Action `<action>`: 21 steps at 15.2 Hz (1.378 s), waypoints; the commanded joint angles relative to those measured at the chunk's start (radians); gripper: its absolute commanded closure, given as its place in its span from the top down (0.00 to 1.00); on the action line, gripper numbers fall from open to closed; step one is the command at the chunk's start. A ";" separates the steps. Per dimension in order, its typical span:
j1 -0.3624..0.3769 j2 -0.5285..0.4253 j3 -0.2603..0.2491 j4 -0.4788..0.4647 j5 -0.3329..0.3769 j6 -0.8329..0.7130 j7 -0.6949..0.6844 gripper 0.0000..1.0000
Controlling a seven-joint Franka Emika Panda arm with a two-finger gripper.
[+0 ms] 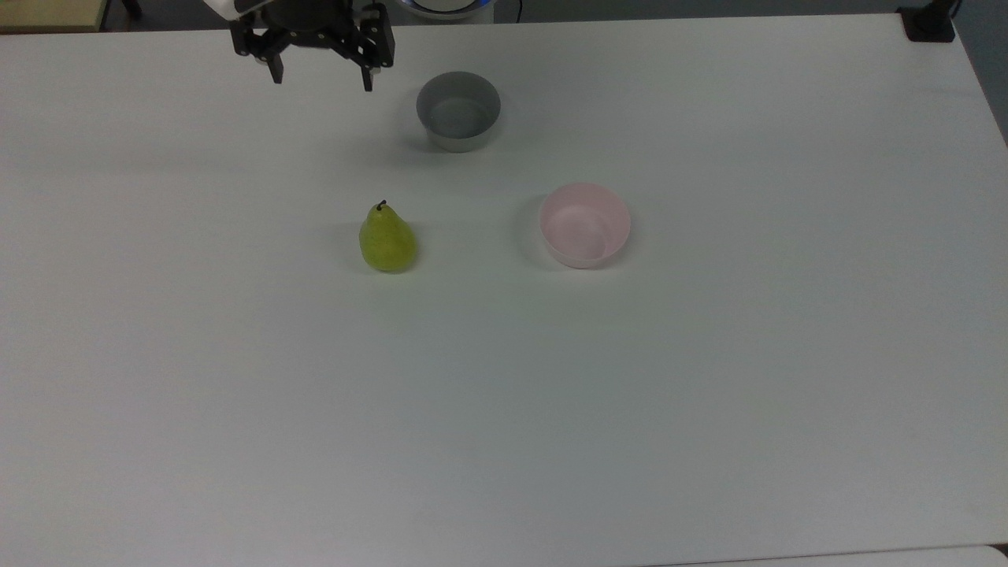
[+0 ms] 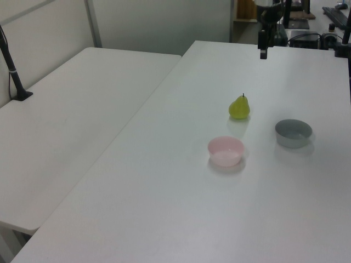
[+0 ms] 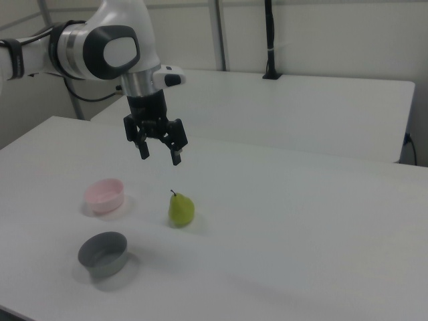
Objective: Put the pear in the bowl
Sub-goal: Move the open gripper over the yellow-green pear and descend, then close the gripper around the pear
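Observation:
A small yellow-green pear (image 1: 387,239) (image 2: 239,107) (image 3: 180,208) with a dark stem stands upright on the white table. To the top view's right of it sits the pale pink bowl (image 1: 584,224) (image 2: 225,150) (image 3: 104,194), with nothing in it. My gripper (image 1: 321,77) (image 3: 159,154) hangs open in the air, well above the table and apart from the pear. In the top view it is near the table's far edge, up and to the left of the pear. Nothing is between its fingers.
A grey bowl (image 1: 458,110) (image 2: 293,132) (image 3: 103,253) of like size stands beyond the pear and the pink bowl in the top view, close to the gripper's right. A second white table (image 2: 82,104) adjoins this one. A black post (image 3: 269,40) stands on the far table.

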 commanded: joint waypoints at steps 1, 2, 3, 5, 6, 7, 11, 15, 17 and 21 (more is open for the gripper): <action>0.043 0.081 -0.006 0.046 0.012 0.035 0.013 1.00; 0.049 0.096 -0.006 0.048 0.012 0.052 0.014 1.00; 0.051 0.111 -0.006 0.046 0.010 0.066 0.013 1.00; 0.078 0.154 -0.006 0.046 -0.002 0.087 0.013 1.00; 0.087 0.177 -0.006 0.046 -0.005 0.095 0.011 1.00; 0.089 0.197 -0.006 0.046 -0.011 0.109 0.011 1.00; 0.098 0.285 -0.005 0.043 -0.060 0.147 0.003 1.00; 0.103 0.348 -0.005 0.042 -0.083 0.207 0.003 1.00; 0.104 0.378 -0.006 0.042 -0.094 0.238 0.007 1.00; 0.117 0.412 -0.006 0.040 -0.116 0.256 0.011 1.00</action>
